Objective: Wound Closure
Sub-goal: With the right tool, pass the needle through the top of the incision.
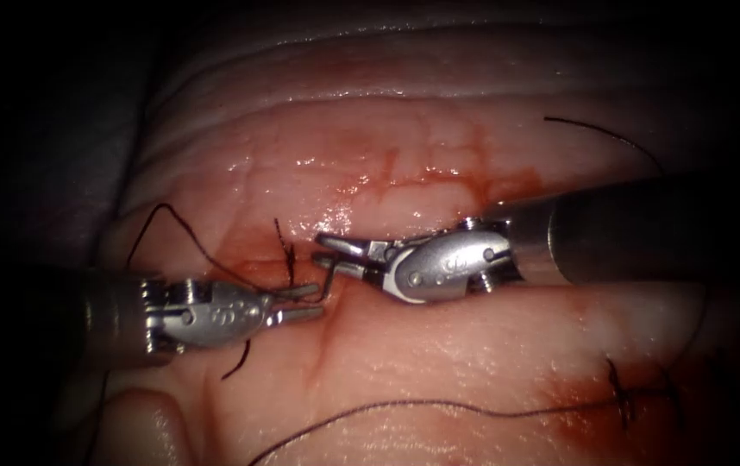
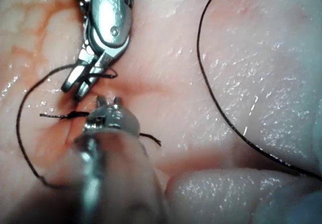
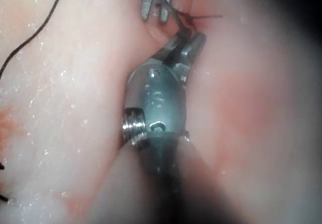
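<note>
Thread [image 1: 329, 280] between both claws, bent-looking

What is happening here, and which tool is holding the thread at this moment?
Two tools work over a cut in the tissue. The right arm's end effector grips the thread near one end. The left arm's end effector is open beside the thread and holds nothing. The thread sits just above the cut. A tied stitch stands beside it, and thread lies loose across the tissue.
</note>
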You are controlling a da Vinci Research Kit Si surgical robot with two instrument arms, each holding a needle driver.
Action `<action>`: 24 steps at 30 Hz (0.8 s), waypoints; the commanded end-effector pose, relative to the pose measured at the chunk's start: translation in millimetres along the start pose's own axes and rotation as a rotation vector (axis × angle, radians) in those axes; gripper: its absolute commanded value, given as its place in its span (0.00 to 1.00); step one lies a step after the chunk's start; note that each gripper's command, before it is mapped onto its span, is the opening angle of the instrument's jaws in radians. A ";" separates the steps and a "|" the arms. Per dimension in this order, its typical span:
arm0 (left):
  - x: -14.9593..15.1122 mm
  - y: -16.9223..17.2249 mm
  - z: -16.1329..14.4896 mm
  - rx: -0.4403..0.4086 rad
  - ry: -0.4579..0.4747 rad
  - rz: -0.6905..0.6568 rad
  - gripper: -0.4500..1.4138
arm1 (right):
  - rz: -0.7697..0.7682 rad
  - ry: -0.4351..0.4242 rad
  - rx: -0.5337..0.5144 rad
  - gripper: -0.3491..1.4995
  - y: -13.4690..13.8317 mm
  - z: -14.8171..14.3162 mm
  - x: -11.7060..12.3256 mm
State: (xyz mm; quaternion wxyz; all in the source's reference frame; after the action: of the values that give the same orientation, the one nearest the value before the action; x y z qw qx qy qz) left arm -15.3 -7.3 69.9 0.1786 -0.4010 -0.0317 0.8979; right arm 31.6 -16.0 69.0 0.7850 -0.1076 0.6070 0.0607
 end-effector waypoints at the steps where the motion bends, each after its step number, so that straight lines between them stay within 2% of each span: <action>1: -0.2 0.3 1.0 -0.004 0.003 -0.001 0.17 | -0.001 0.008 -0.004 0.00 0.7 1.2 0.6; 10: -1.9 0.2 2.0 -0.001 0.002 -0.008 0.17 | 0.033 0.033 -0.018 0.00 4.3 2.1 1.9; 21: -1.9 1.0 1.9 -0.011 -0.001 -0.004 0.18 | 0.040 0.037 -0.023 0.00 5.3 2.5 1.6; 24: -1.9 1.1 1.9 -0.012 -0.004 -0.004 0.18 | 0.148 0.030 -0.013 0.00 5.8 2.9 1.3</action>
State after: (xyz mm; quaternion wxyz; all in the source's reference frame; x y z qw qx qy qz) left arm -15.3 -8.6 71.8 0.1784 -0.4003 -0.0373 0.8981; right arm 32.7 -9.3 67.3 0.7683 -0.0650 0.6245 0.1247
